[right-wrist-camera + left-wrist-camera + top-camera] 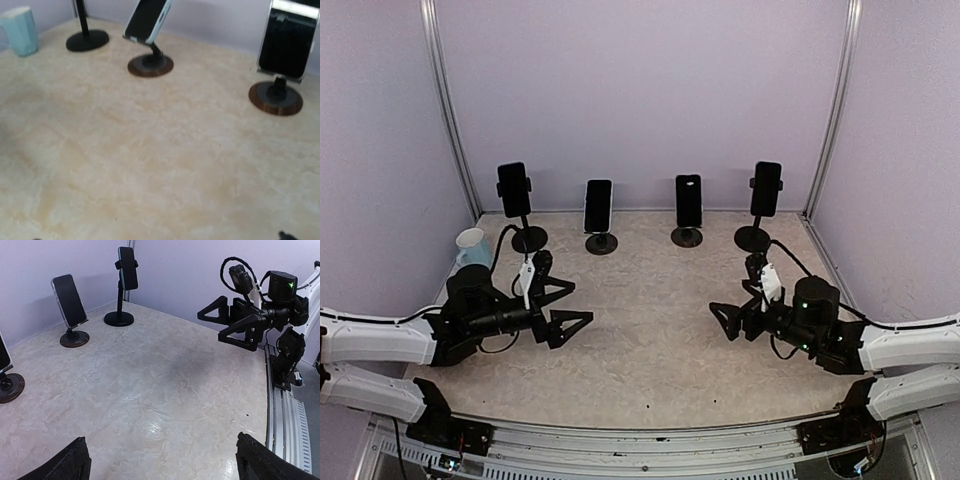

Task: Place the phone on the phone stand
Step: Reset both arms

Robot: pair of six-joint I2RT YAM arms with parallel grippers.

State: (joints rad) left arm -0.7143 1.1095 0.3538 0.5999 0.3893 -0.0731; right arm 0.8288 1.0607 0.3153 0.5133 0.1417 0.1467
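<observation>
Four black phones stand on four stands along the back wall. A phone point(514, 189) sits on the far-left tall pole stand point(528, 239). A second phone point(598, 205) is on a round brown stand point(602, 243), a third phone point(689, 200) on a round stand point(687, 237), and a fourth phone point(766, 188) on the right tall pole stand point(752, 238). My left gripper point(582, 302) is open and empty, well above the table at the left. My right gripper point(721, 322) is open and empty at the right; it also shows in the left wrist view point(225, 322). No loose phone is in view.
A pale blue cup point(470, 248) stands at the back left by the wall; it also shows in the right wrist view point(20, 31). Purple walls close in three sides. The marbled table surface point(650, 330) lies between the two grippers.
</observation>
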